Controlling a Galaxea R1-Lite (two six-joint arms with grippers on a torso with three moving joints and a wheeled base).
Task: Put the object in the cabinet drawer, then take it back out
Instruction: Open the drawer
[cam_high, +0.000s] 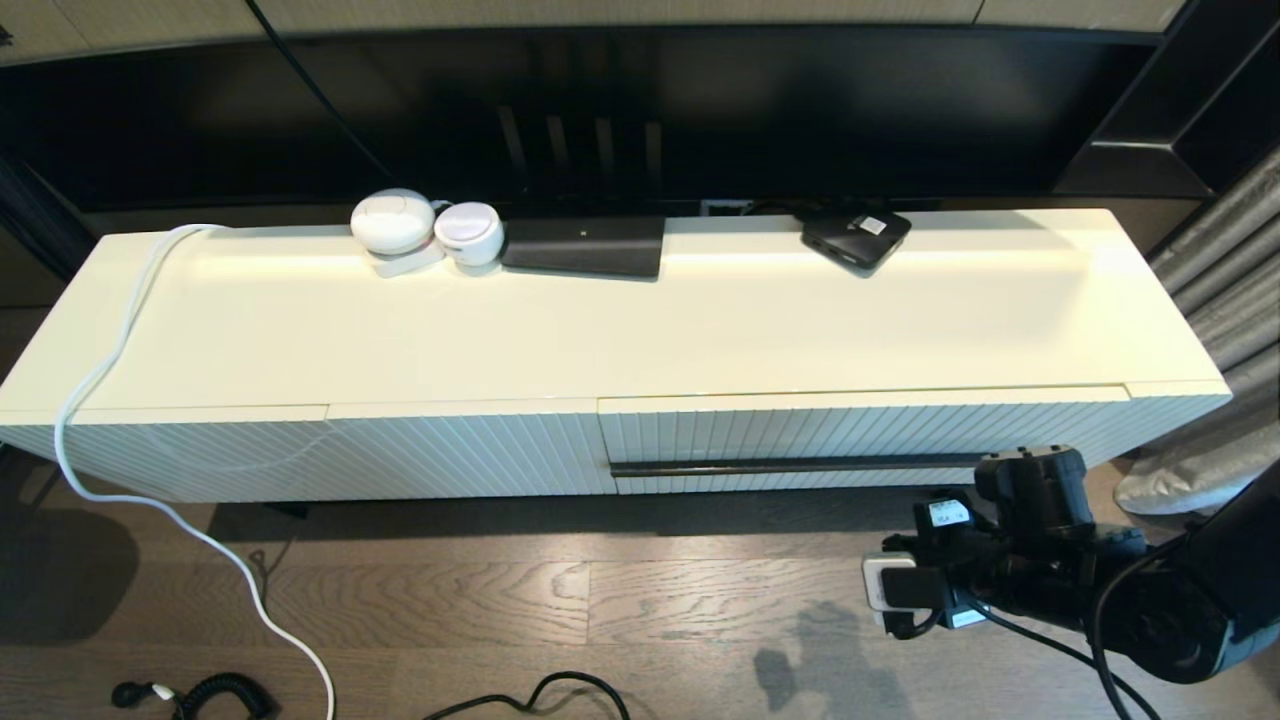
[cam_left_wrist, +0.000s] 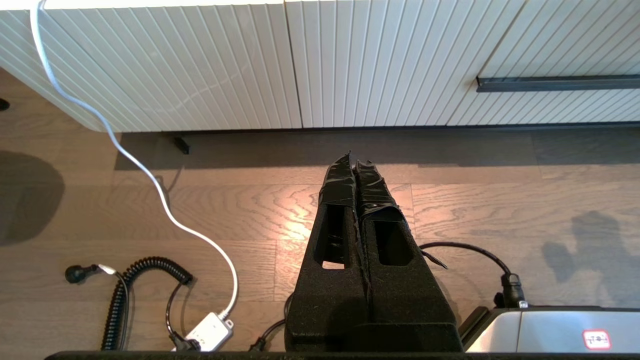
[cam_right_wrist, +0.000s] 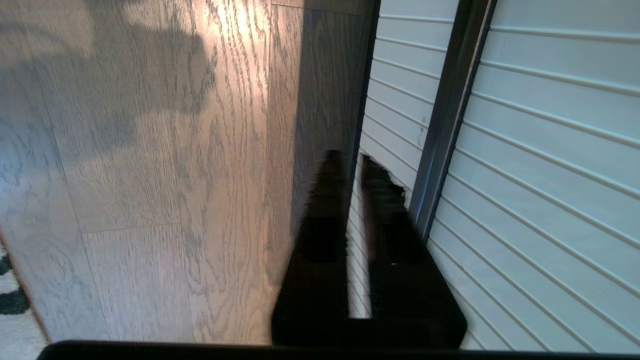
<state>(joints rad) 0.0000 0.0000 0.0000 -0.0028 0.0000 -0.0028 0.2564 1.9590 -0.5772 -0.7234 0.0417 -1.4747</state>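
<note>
Right hand (cam_right_wrist: 352, 165) sits low by the front of the cabinet drawer (cam_high: 860, 440), fingers slightly apart with a narrow gap between them, gripping nothing. In the right wrist view the tips lie just beside the long black bar handle (cam_right_wrist: 450, 115), on the floor side of it, not yet around it. In the head view the right arm reaches in from the lower right, close to the handle's right end.

Left hand (cam_left_wrist: 356, 162) hangs parked over the wooden floor (cam_left_wrist: 500, 200), fingers pressed together and empty, facing the cabinet front and well apart from it.

Drawer is closed, its ribbed front flush with the neighbouring diagonally ribbed panel (cam_high: 300, 455).

Step in hand, as I judge it: get hold of the bar and pull. To do it well, hook or pinch the bar squarely and draw straight out. A grip this near one end may rack a wide drawer, so pull evenly.

Hard to make out: the right fingertips are blurred, so contact with the drawer front is uncertain. No object to stow is identifiable. Several devices (cam_high: 425, 232) sit at the back of the cabinet top. Drawer interior is hidden.
</note>
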